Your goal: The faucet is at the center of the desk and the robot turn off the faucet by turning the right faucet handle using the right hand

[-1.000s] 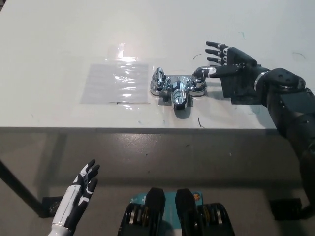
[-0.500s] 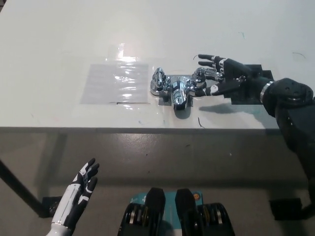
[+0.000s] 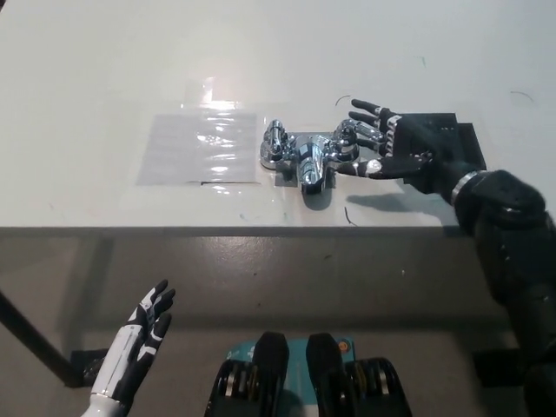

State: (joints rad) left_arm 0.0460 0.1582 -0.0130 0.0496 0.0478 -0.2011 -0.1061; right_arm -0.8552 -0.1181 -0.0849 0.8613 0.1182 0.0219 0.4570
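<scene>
Presently the faucet (image 3: 308,158), a chrome fitting, stands on the desk (image 3: 104,69) towards its near edge and roughly midway along it; the spout points at that near edge, the left faucet handle (image 3: 275,139) stands untouched, and the right faucet handle (image 3: 349,137) sits at the end nearest the working arm. The right hand (image 3: 401,148) lies over and just beside that handle, fingers spread and reaching across it; the fingertips appear to touch the lever, though whether they have truly closed on it cannot be told, and the hand reads as largely open rather than clenched.

Change noted: a second ago this hand stood upright and clear of the handle, palm facing the faucet; half a second ago it had tipped forward onto the lever; now it has turned slightly but stayed over the handle, with the forearm following. The handle seems to have swung only slightly, if at all; the glare on the chrome prevents a firm reading. Judgement: the turning stroke is in hand but not shown complete; a loose fingertip contact could slip off the polished lever before the turn is finished.

A sheet of clear plastic film (image 3: 201,148) lies flat on the desk to the far side of the faucet from the working hand; a dark plate (image 3: 459,139) lies under the right hand near the desk's right end. The left hand (image 3: 143,334) rests below the desk's near edge, fingers apart, holding nothing.
</scene>
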